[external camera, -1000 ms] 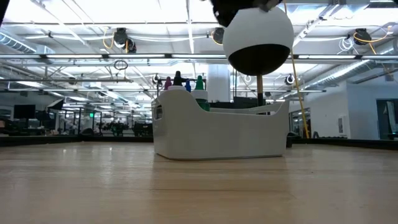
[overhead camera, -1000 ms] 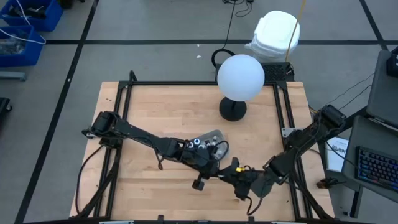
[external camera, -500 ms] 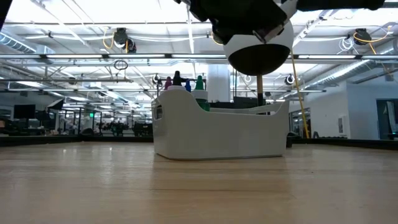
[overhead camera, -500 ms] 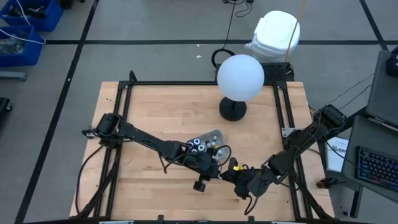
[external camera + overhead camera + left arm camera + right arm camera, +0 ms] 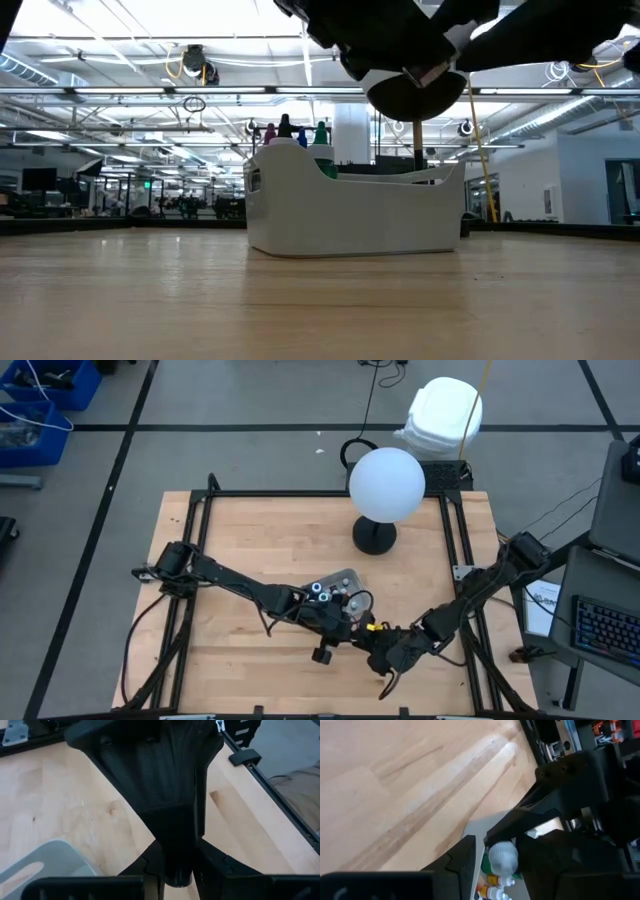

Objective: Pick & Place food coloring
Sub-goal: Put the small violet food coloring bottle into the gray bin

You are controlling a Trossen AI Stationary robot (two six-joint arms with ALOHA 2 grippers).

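Note:
A grey-white caddy [image 5: 345, 576] stands mid-table with several food coloring bottles [image 5: 320, 589] upright in it; their tops [image 5: 286, 128] show over its rim [image 5: 350, 180]. Just nearer than the caddy my two grippers meet above the table. My left gripper [image 5: 351, 627] [image 5: 177, 884] is shut on a small bottle with a white cap [image 5: 503, 857] and a green body. My right gripper [image 5: 369, 636] [image 5: 502, 870] faces it, its fingers standing on either side of the cap. In the left wrist view a right finger [image 5: 165, 780] hides most of the bottle. My left gripper pinches the bottle's dark body [image 5: 177, 876] between its two fingers, coming slanting down from the table's left. The bottle is lifted clear of the table, its white cap pointing away from the fingers toward my right gripper. Whether my right gripper touches the cap, I cannot tell.
A white globe lamp [image 5: 387, 484] on a black round base [image 5: 373, 538] stands near the table's far edge, a little right of the middle. Black frame rails [image 5: 205, 540] run along the table's sides. Bare wood [image 5: 270, 530] lies far and left of the caddy.
My right gripper has gone down and toward the table's left, up to my left gripper, and has tipped somewhat. Both arms now show dark across the top of the low view.

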